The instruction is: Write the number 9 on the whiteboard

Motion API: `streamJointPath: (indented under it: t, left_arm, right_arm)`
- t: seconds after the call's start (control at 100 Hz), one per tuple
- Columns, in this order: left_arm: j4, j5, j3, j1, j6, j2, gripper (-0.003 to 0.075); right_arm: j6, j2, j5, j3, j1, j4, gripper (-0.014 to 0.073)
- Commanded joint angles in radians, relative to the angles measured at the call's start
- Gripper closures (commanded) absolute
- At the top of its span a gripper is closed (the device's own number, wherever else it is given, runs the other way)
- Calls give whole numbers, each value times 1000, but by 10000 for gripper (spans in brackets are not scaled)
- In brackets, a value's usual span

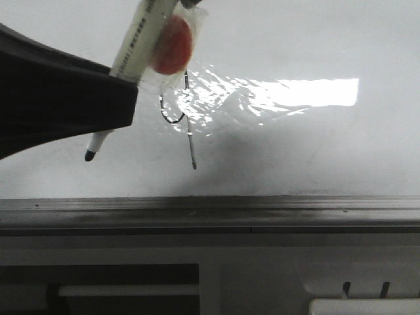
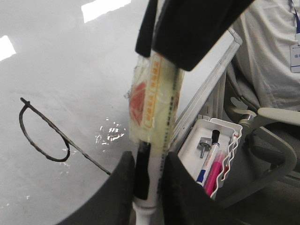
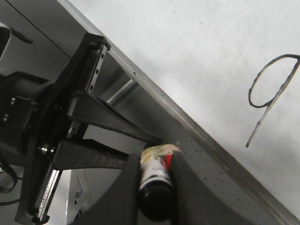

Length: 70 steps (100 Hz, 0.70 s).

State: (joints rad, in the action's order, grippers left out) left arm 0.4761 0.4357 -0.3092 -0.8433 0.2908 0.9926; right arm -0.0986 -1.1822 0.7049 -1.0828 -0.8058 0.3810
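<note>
Left gripper [image 2: 147,173] is clamped on the white marker pen [image 1: 141,39], fingers pinching the barrel on both sides, with some tape and an orange-red patch wrapped round it. Pen tip [image 1: 89,155] looks lifted off the whiteboard [image 1: 315,151], sitting just left of the number 9 [image 1: 184,121] in the front view, not touching the line as far as I can tell.

Right gripper [image 3: 154,187] is at the upper end of the same marker, up in front of the board.

Progress-wise: the 9 looks done to me. Loop is nearly closed, long straight tail running down from it, left wrist cam shows it whole. So what's left is basically backing the pen off, maybe.

Room: loads of bare board to the right of the 9. Below it the rail and ledge [image 1: 210,213] are the edge to watch. Left wrist cam shows a pen tray [image 2: 211,154] and a seated person [image 2: 267,51] past the board's edge.
</note>
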Motion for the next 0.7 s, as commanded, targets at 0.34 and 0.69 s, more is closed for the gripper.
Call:
streamJointPath:
  t: [0.34,0.69]
  left_arm:
    - [-381,13,-28,-4,22,-4,741]
    - [-783,24,-28,-4,13,131,741]
  right_arm:
    - [-13,22,-113,-32,-1,18,235]
    - [-13,22,-113,-32,-1,18,236]
